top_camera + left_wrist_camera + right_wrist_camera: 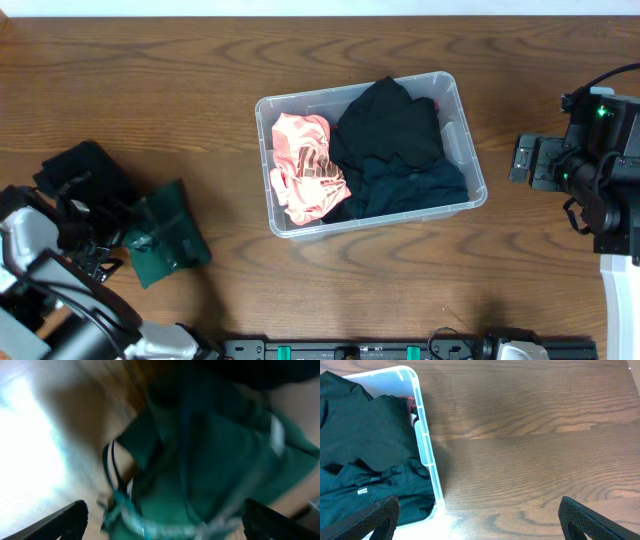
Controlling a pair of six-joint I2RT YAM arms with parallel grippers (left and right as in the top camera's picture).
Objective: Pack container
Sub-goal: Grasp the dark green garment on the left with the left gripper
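The clear plastic container (467, 150) stands at the table's middle, holding a pink garment (306, 166) on its left and black and dark teal clothes (396, 140) on its right. Its corner also shows in the right wrist view (424, 442). A dark green garment (165, 236) lies on the table at the left, next to a black garment (80, 170). My left gripper (162, 522) is open, its fingers wide apart on either side of the green garment (210, 460), close above it; the view is blurred. My right gripper (480, 520) is open and empty over bare wood right of the container.
The table (150, 80) is dark wood. My right arm (590, 170) sits at the right edge, my left arm (40, 260) at the lower left. A black rail (400, 350) runs along the front edge.
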